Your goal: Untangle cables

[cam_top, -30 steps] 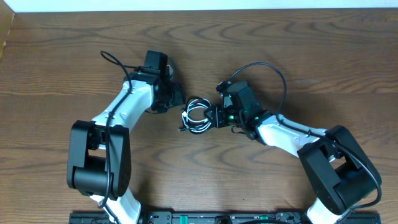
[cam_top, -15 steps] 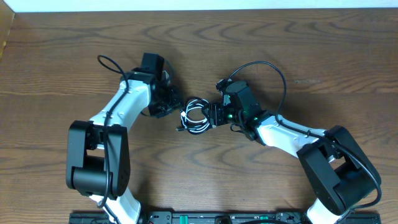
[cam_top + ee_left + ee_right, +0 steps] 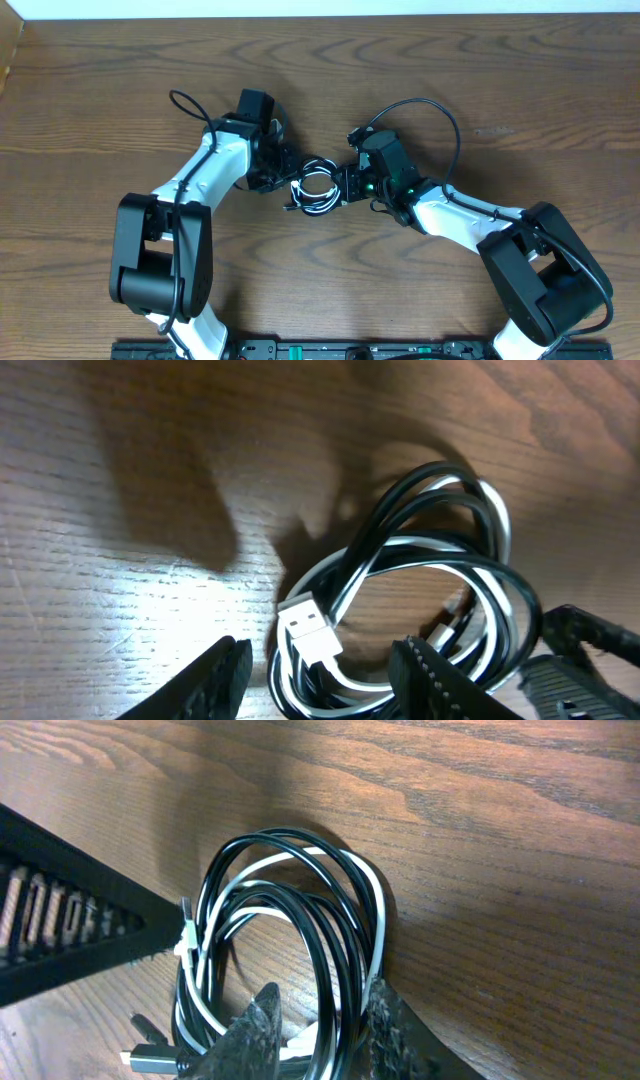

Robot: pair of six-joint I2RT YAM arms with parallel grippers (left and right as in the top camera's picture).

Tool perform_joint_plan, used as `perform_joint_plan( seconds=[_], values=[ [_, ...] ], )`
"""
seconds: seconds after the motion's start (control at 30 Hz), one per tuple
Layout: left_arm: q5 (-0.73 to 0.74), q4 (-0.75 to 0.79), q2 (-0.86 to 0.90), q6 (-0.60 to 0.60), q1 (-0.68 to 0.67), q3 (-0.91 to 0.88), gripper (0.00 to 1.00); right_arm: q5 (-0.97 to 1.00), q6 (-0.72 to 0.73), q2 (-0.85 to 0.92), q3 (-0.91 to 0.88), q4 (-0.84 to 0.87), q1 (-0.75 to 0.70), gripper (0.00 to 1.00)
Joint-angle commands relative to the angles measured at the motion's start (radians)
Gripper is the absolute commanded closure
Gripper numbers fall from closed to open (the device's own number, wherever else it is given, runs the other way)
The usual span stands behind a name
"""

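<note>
Black and white cables [image 3: 317, 187]: one coil lies between both grippers.
At its 9 o'clock the left gripper [image 3: 325, 680] stands half open astride the white plug [image 3: 305, 628]; at 3 o'clock the right gripper [image 3: 320, 1030] flanks strands closely, grip unconfirmed.

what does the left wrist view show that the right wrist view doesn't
Only the left wrist view: both fingers of the left pincer, spread wide either side of a white plug. Only the right wrist view: both fingers of the right pincer, astride a few strands at the coil's edge. Both: the cables, black and white, coiled together on the wooden table.
</note>
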Motion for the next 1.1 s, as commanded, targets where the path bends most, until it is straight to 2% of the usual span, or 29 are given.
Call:
perform_joint_plan(
  seconds=[0.0,0.07,0.1,0.13,0.2,0.33,0.53,0.57,0.63,0.7,0.8,1.07],
  values=[
    [0.001,0.019,0.017,0.004,0.0,-0.035,0.5,0.018,-0.003,0.01,-0.006,-0.003,0.01,0.76],
    [0.001,0.04,0.017,-0.002,0.0,-0.048,0.5,0.035,-0.003,0.01,-0.006,-0.003,0.01,0.75],
    [0.001,0.048,0.017,-0.002,0.0,-0.053,0.56,0.045,-0.003,0.01,-0.006,-0.003,0.01,0.73],
    [0.001,0.052,0.017,-0.002,0.0,-0.055,0.57,0.051,-0.003,0.01,-0.006,-0.003,0.01,0.71],
    [0.001,0.057,0.017,-0.002,0.0,-0.056,0.7,0.051,-0.003,0.011,-0.006,-0.003,0.01,0.68],
    [0.002,0.064,0.017,-0.002,0.0,-0.056,0.81,0.051,-0.003,0.011,-0.006,-0.003,0.01,0.69],
    [-0.025,0.082,0.017,-0.002,0.001,-0.056,0.81,0.059,-0.003,0.011,-0.006,-0.001,0.01,0.76],
    [-0.038,0.087,0.017,-0.002,0.001,-0.056,0.87,0.059,-0.003,0.011,-0.006,0.001,0.009,0.78],
    [-0.044,0.095,0.017,-0.001,0.001,-0.056,0.89,0.059,-0.003,0.011,-0.006,0.001,0.008,0.78],
    [-0.044,0.098,0.017,0.002,0.001,-0.056,0.91,0.058,-0.003,0.011,-0.006,0.0,0.009,0.73],
    [-0.044,0.1,0.017,0.031,0.002,-0.056,0.92,0.05,-0.003,0.011,-0.006,0.001,0.009,0.59],
    [-0.043,0.113,0.017,0.036,0.031,-0.056,0.92,0.051,-0.003,0.011,-0.006,-0.004,0.01,0.6]
  ],
)
